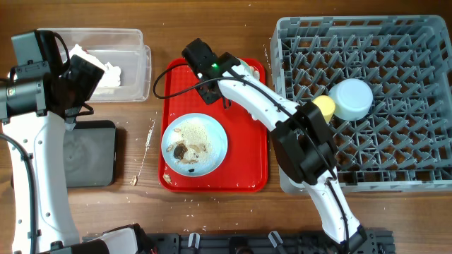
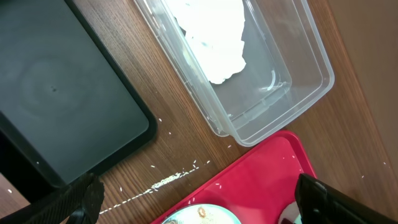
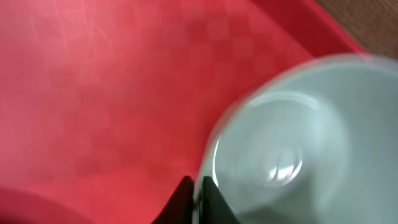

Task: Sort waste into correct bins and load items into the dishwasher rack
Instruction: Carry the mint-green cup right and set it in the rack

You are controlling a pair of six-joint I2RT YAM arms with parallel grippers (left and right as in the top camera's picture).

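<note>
Napkins [image 1: 107, 70] lie in the clear box [image 1: 135, 44] at ten o'clock. One bowl [image 1: 352, 99] and the yellow cup [image 1: 323, 106] sit in the rack [image 1: 395, 42] at three o'clock. The right gripper [image 3: 198, 188] seems to pinch a second bowl's [image 3: 292, 143] rim over the red tray [image 1: 247, 144]. The left gripper [image 2: 199, 190] gapes wide, empty. The scrap-covered plate [image 1: 221, 134] is not yet cleared.

Crumpled white napkins [image 1: 109, 73] lie in the clear box [image 1: 134, 35], far left, beside the flat black tray [image 1: 92, 152]. The light blue plate [image 1: 215, 134], centre, carries brown and white scraps [image 1: 185, 150]. A yellow cup [image 1: 323, 106] and upturned pale bowl [image 1: 352, 99] rest in the grey rack [image 1: 395, 63], right. A second bowl [image 3: 292, 137] stands upright.
</note>
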